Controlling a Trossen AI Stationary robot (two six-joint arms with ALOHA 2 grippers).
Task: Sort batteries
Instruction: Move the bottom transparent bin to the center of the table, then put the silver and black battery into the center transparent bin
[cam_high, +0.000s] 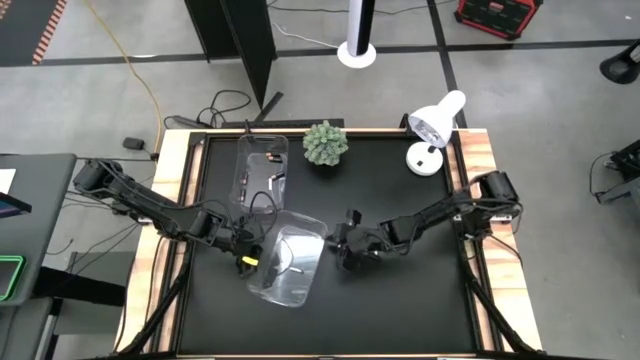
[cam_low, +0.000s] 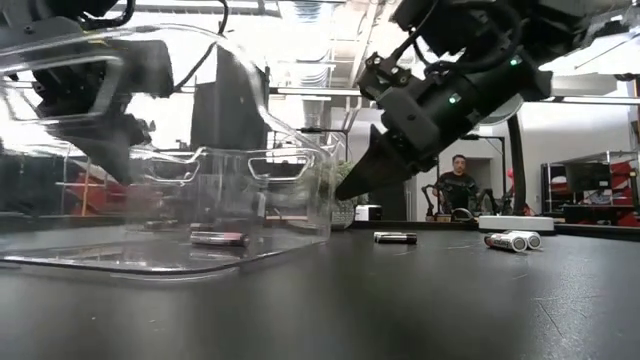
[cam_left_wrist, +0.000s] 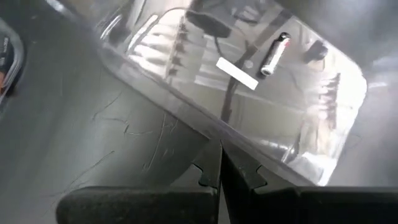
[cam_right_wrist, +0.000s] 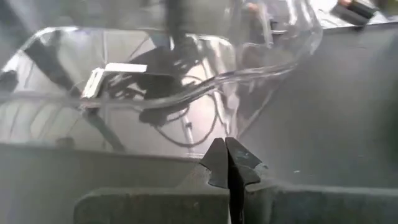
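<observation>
- The black table (cam_high: 400, 300) carries two clear bins, a small potted plant (cam_high: 325, 143) and a white lamp (cam_high: 432, 128) at its far edge.
- The near bin (cam_high: 290, 262) lies between the two claws; the far bin (cam_high: 262, 165) stands behind it, toward the plant.
- The left claw (cam_high: 243, 243) hangs at the near bin's left rim. Its wrist view shows both fingers pressed together, clenched on nothing.
- The right claw (cam_high: 348, 252) hangs just off the near bin's right rim. Its fingers are likewise closed tip to tip and hold nothing.
- Batteries: one silver cell with a red end (cam_left_wrist: 274, 54) lies inside the near bin. The low view shows a dark cell (cam_low: 395, 238) and a white pair (cam_low: 512, 241) loose on the table, apart from the bins.
- Risk: both claws sit very close to the light, thin-walled near bin. A sideways move would likely push or tip it and scatter the sorted cell.
- Risk: the loose cells are round. A closed or off-centre claw descending on one would probably roll it away.
</observation>
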